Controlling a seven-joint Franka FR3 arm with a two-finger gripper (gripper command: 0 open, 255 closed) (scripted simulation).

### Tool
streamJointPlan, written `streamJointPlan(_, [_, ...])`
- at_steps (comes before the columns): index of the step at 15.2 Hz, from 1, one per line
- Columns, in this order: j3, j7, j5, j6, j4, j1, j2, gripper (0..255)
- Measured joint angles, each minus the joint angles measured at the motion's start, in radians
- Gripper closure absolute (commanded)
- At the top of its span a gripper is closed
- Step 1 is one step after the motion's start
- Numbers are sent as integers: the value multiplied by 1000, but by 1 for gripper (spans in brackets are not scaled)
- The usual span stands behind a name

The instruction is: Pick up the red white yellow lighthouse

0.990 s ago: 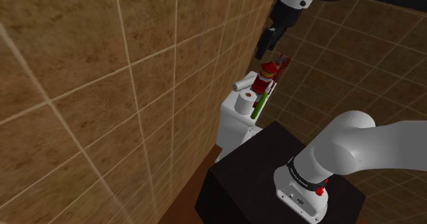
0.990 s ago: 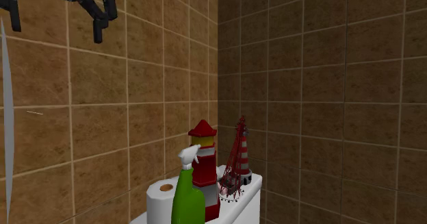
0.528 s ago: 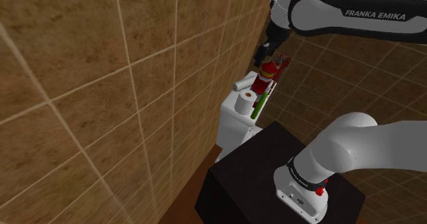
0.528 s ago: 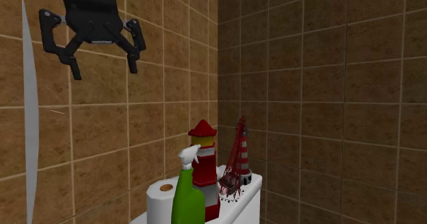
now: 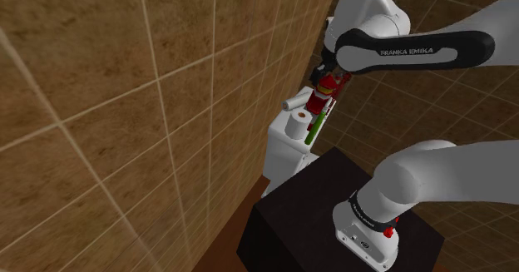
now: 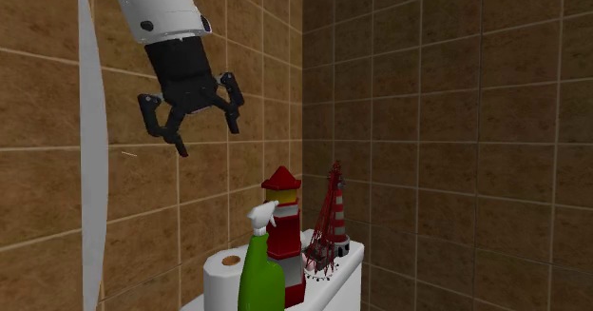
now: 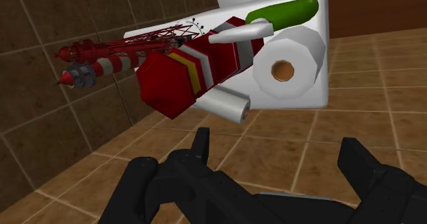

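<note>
The lighthouse (image 6: 282,225) has a red roof, a yellow band and a red and white body. It stands upright on the white toilet tank (image 6: 344,265), between a green spray bottle (image 6: 258,277) and a slim red-and-white striped lighthouse (image 6: 333,212). My gripper (image 6: 207,138) hangs open above it, offset toward the wall, touching nothing. In the wrist view the lighthouse (image 7: 185,68) lies ahead of the spread fingers of the gripper (image 7: 280,154), roof nearest. In the shoulder view the gripper (image 5: 321,69) sits just above the lighthouse (image 5: 327,87).
An upright toilet paper roll (image 7: 287,68) and a lying roll (image 7: 226,105) flank the lighthouse on the tank (image 7: 321,85). A brown tiled wall (image 6: 114,195) runs close behind the tank. The black stand (image 5: 333,204) is below the arm.
The gripper has come down and moved toward the lighthouse, its fingers staying open. The things on the tank have not moved.
</note>
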State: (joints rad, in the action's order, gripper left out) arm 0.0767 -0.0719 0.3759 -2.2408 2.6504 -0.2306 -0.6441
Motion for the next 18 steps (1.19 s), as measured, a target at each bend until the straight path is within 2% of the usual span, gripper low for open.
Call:
streamJointPlan(5, [19,101,191,-179,20,-141,107,0])
streamJointPlan(7, [32,161,287,-250,16,-211,161,0])
streamJointPlan(12, [80,346,544,-355,-40,-371,284,0])
streamJointPlan(18, [106,488,697,-410,-39,-431,358,0])
